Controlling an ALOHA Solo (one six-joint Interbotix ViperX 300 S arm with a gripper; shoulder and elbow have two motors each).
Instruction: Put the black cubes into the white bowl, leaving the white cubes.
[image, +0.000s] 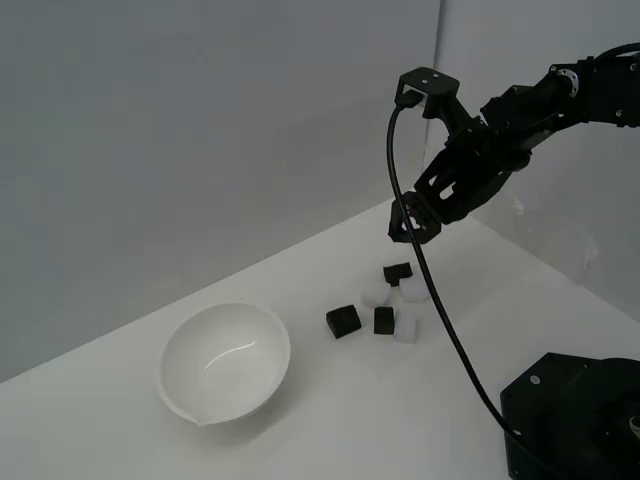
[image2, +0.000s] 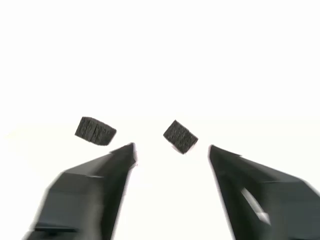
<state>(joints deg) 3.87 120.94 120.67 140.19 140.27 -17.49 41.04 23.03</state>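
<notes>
Three black cubes lie on the white surface: one (image: 343, 321) nearest the bowl, one (image: 384, 320) beside it, and one (image: 397, 272) farther back. White cubes (image: 375, 293) (image: 413, 290) (image: 406, 326) sit among them, faint against the surface. The white bowl (image: 222, 308) stands empty at the exterior view's left. My gripper (image: 407, 224) hangs in the air above the cluster, touching nothing. In the wrist view the gripper (image2: 171, 150) is open, with two black cubes (image2: 95, 131) (image2: 180, 136) beyond its fingertips. The white cubes are washed out there.
The arm's black base (image: 575, 415) sits at the exterior view's lower right. A black cable (image: 430, 290) loops down from the wrist past the cubes. Grey walls stand close behind the white surface.
</notes>
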